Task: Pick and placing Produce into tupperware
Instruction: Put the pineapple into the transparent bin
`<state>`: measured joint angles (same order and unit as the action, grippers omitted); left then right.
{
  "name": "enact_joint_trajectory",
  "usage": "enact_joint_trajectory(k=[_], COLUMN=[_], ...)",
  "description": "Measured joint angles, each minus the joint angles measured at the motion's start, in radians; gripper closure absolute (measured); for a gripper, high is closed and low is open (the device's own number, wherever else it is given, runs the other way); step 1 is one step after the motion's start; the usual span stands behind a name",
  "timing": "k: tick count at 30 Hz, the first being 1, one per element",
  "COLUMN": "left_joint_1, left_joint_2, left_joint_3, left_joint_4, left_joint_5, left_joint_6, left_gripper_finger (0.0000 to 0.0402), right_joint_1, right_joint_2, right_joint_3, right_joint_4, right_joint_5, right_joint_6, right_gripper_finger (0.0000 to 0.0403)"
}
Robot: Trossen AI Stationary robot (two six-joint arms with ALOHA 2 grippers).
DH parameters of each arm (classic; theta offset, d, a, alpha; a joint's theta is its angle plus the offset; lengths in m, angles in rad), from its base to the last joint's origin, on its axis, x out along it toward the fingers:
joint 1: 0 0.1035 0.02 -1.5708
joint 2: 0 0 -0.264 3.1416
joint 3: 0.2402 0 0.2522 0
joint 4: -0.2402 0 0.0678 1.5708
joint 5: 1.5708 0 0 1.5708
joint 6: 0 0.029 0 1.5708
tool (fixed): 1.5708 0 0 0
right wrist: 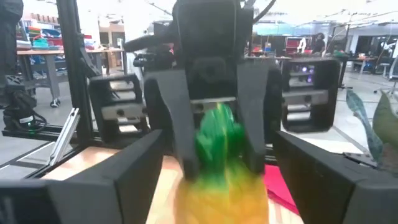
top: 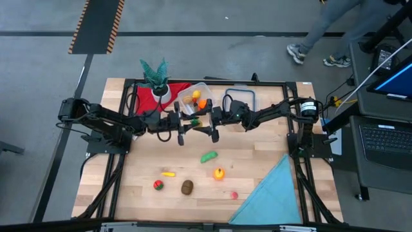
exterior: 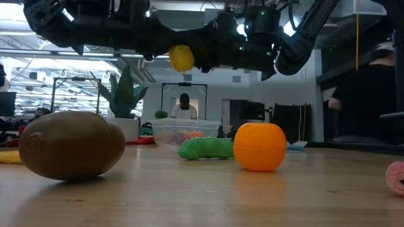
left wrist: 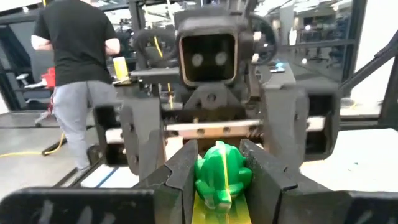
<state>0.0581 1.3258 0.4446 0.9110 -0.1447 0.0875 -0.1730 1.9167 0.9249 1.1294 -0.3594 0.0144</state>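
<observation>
No legible text, label, brand, number or sign anywhere in the four views. Only sign-like marking: black-and-orange hazard striping on floor strip point(top: 96, 26) beyond table, without lettering. Laptop screen point(top: 396, 80) at right edge lit blue, content unreadable. Shelves and fixtures in background room too blurred for any wording.

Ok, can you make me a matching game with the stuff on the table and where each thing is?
Things:
1. brown toy
2. yellow-and-green toy
3. blue cloth
4. potted plant

Places:
A. held in the left gripper
B. beside the tupperware
C. on bare wood, next to the red toy
D. at a corner of the table

Pairs: 1-C, 2-A, 3-D, 4-B
</observation>
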Motion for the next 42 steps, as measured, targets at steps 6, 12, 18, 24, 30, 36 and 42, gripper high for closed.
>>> enact_joint_trajectory(k=[6, 12, 18, 24, 30, 36, 42], left_joint_1=[0.02, 0.042, 0.055, 0.074, 0.103, 0.13, 0.132], left_joint_2=[-0.022, -0.106, -0.191, -0.249, -0.296, -0.307, -0.251], left_joint_3=[0.0, 0.001, 0.002, 0.002, 0.002, 0.002, 0.002], left_joint_4=[-0.017, -0.121, -0.224, -0.308, -0.396, -0.413, -0.382], left_joint_5=[-0.002, -0.007, -0.008, -0.012, -0.012, -0.063, -0.232], left_joint_6=[0.001, 0.003, 0.028, 0.028, 0.027, 0.026, 0.02], left_gripper_finger=[0.0307, 0.0307, 0.0307, 0.0307, 0.0307, 0.0307, 0.0307], right_joint_1=[-0.008, -0.044, -0.065, -0.064, -0.081, -0.094, -0.052], right_joint_2=[-0.007, -0.101, -0.166, -0.166, -0.204, -0.322, -0.431], right_joint_3=[-0.003, -0.014, -0.015, -0.015, -0.127, -0.331, -0.431], right_joint_4=[-0.018, -0.23, -0.354, -0.357, -0.241, -0.132, -0.123], right_joint_5=[-0.001, -0.001, -0.011, -0.045, 0.007, 0.156, 0.471], right_joint_6=[0.004, 0.005, -0.002, -0.02, -0.015, 0.0, -0.036], right_gripper_finger=[0.0089, 0.0088, 0.0087, 0.0087, 0.0087, 0.0087, 0.0087])
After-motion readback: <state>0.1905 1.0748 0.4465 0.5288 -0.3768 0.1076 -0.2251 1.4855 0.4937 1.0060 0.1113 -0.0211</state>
